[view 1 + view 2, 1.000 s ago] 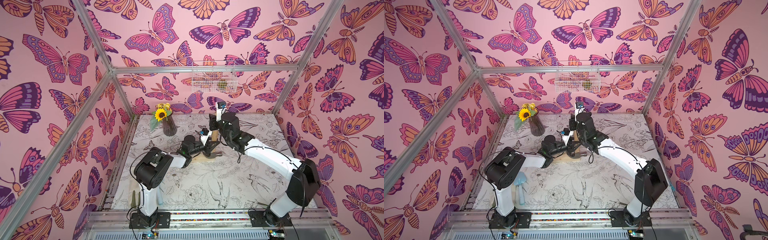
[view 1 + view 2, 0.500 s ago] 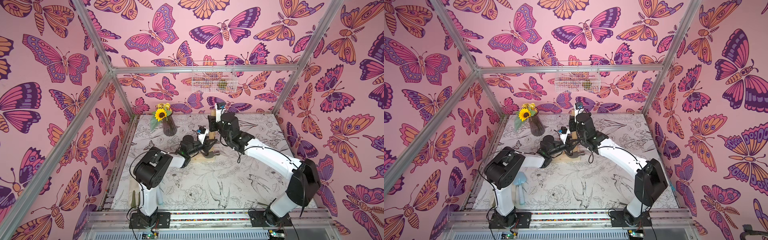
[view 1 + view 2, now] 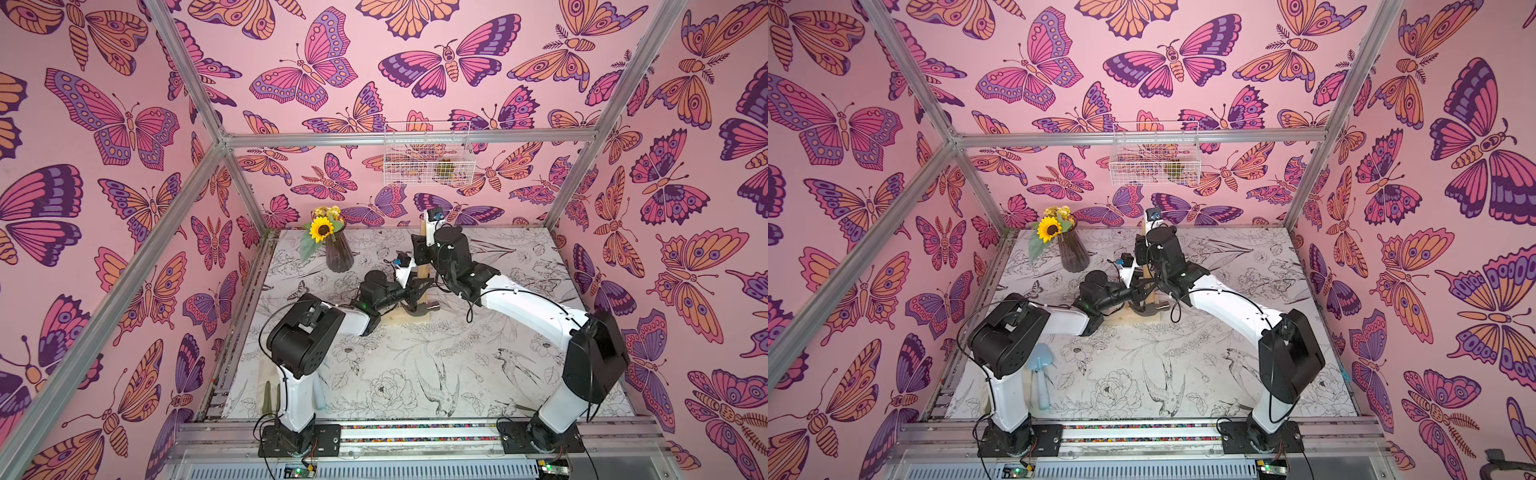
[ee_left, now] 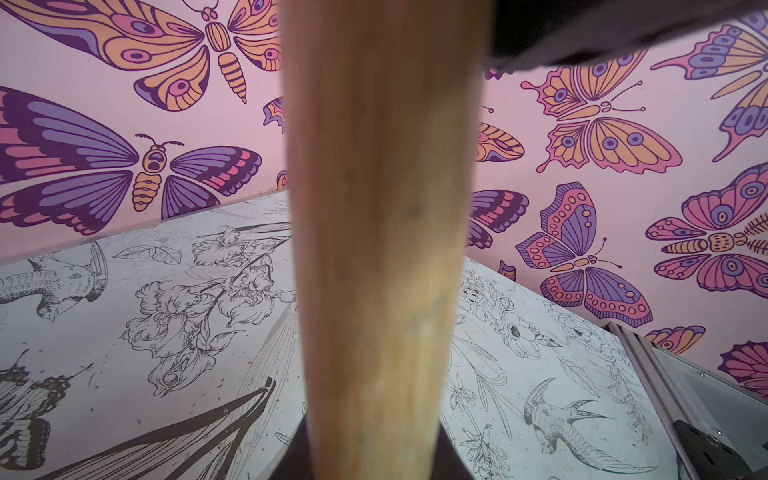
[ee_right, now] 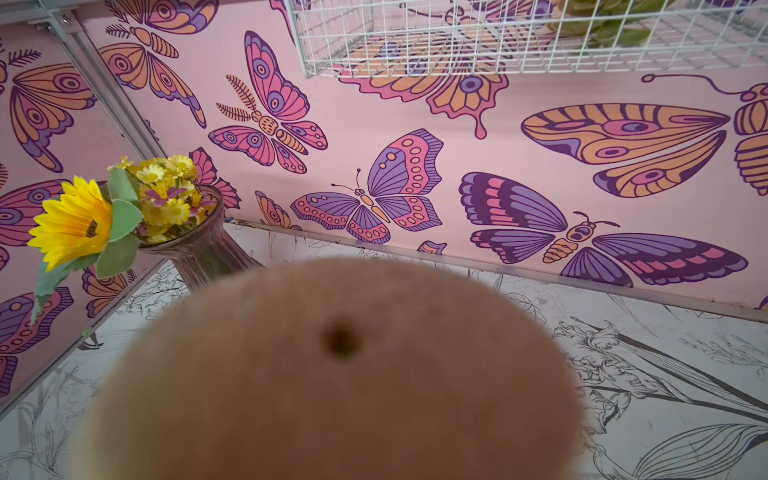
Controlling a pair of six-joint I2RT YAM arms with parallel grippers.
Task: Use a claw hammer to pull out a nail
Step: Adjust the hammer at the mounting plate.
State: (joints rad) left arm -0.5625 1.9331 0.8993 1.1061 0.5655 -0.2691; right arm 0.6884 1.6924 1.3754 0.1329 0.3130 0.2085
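Observation:
The claw hammer stands nearly upright in both top views, its grey head resting on a pale wooden block. My left gripper is shut on the lower part of the wooden handle, which fills the middle of the left wrist view. My right gripper sits at the upper handle. The handle's round butt end blocks the right wrist view, so that gripper's jaws are hidden. The nail is hidden behind the hammer head and grippers.
A glass vase of sunflowers stands at the back left, close to the left arm. A white wire basket hangs on the back wall above. A pale-blue trowel lies by the left arm's base.
Both grippers and the handle top have shifted slightly to the left. The hammer head stays on the block.

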